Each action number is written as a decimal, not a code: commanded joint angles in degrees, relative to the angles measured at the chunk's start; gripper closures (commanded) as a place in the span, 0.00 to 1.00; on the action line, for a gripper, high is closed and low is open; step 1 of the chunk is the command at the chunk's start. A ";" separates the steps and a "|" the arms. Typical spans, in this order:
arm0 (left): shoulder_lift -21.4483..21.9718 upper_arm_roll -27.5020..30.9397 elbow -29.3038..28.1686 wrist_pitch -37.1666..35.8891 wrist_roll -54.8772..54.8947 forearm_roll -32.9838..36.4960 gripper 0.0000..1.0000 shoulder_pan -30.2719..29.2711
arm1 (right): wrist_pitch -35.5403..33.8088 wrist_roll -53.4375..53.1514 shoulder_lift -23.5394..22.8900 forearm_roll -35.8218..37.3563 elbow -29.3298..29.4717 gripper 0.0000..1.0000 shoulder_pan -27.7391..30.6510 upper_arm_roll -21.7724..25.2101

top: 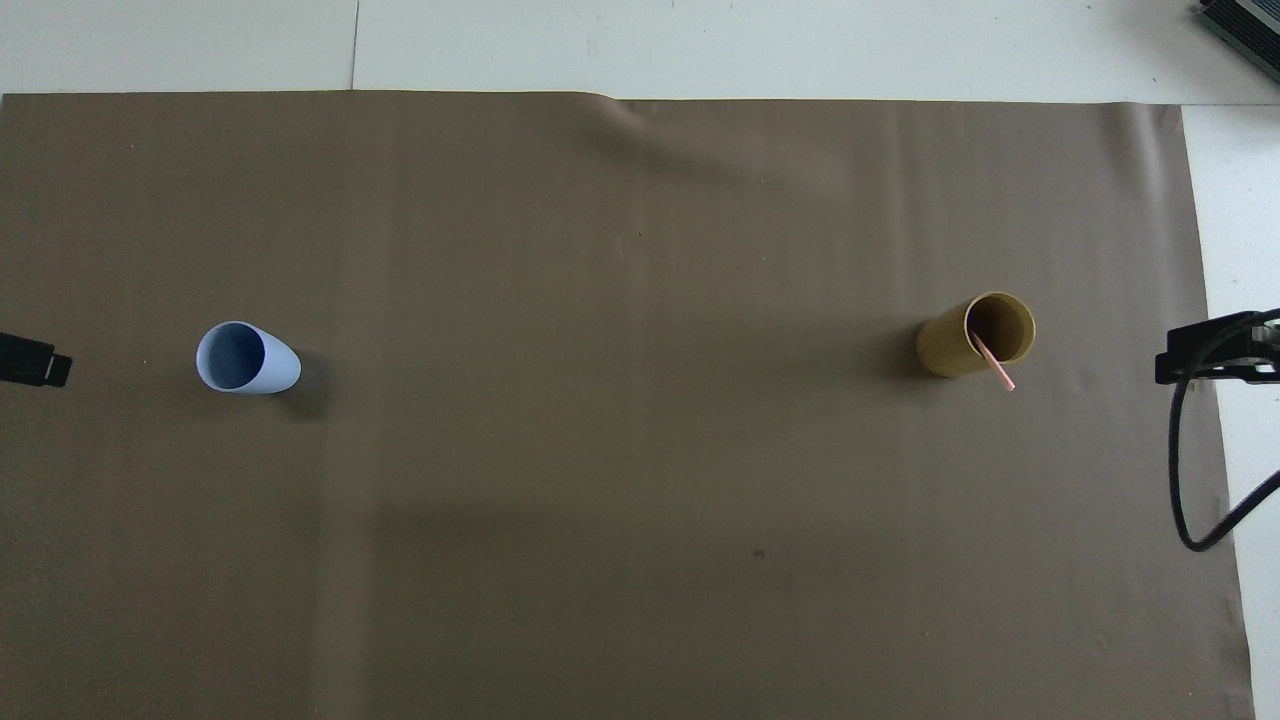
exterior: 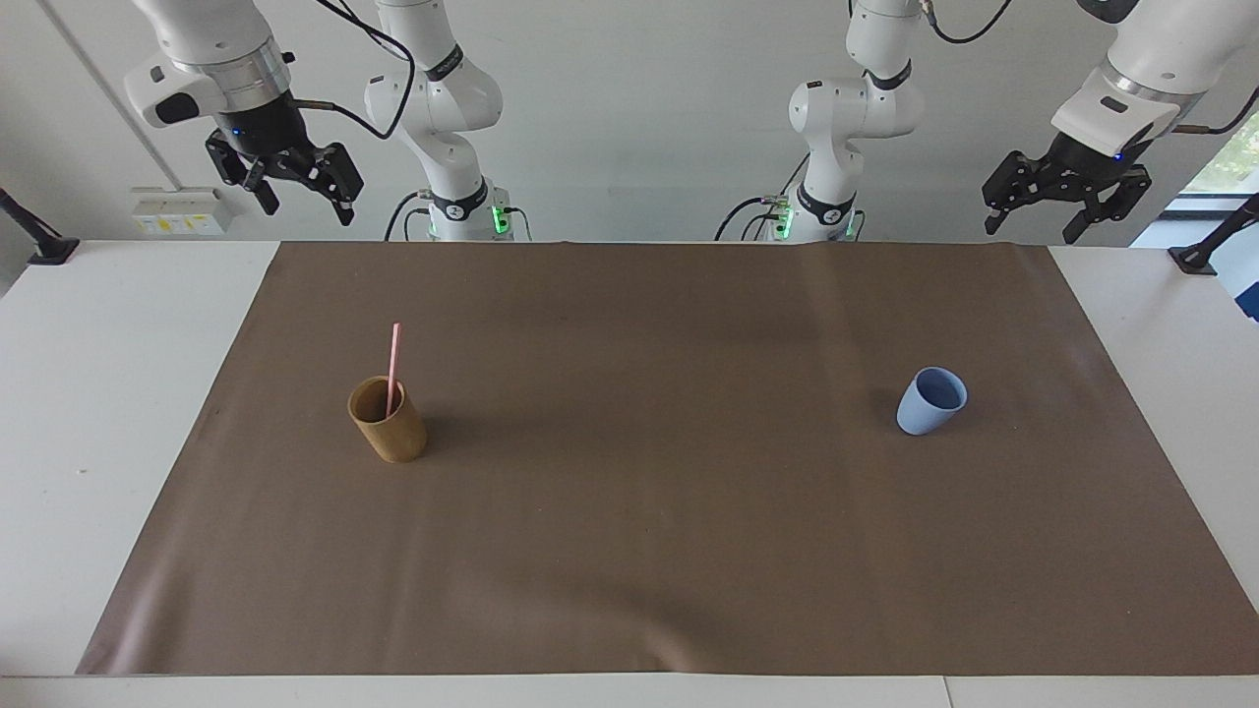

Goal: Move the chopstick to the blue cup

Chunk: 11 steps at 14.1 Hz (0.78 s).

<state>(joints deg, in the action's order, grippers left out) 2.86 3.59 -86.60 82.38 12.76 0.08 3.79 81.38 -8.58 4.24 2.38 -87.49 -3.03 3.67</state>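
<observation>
The task at its outset: nothing has been transferred. The chopstick [exterior: 393,366], a thin pink stick, stands in the tan cup [exterior: 388,420], leaning on its rim with the upper half projecting above it; the blue cup [exterior: 930,400] stands upright and holds nothing, well apart from the tan cup along the brown mat [exterior: 649,551] covering the desk [exterior: 98,413]. The right hand [exterior: 295,187] hangs high at its own end of the desk, released, fingers spread and holding nothing; the tan cup and chopstick lie below it and toward the desk's middle. The left hand [exterior: 1067,202] waits likewise raised and released at its end, with the blue cup below it and toward the middle. Every step remains, as judged from this arrangement: descending to the chopstick, grasping its projecting end, lifting it clear of the tan cup, carrying it across, and lowering it into the blue cup.
</observation>
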 commanded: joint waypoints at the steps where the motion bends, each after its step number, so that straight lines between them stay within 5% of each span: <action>1: 1.62 -0.08 -2.08 1.20 -0.55 -0.61 0.00 0.08 | 1.06 1.38 1.48 0.70 -1.71 0.00 0.66 -0.42; 11: 1.45 -0.43 -1.90 1.02 -0.55 -0.52 0.00 0.08 | 0.97 1.38 1.48 0.44 -1.80 0.00 0.74 -0.42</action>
<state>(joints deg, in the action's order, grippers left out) 2.87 3.19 -86.63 82.37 12.60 0.08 3.91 81.42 -8.58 4.24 2.38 -87.50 -3.03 3.67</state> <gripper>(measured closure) 0.000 0.000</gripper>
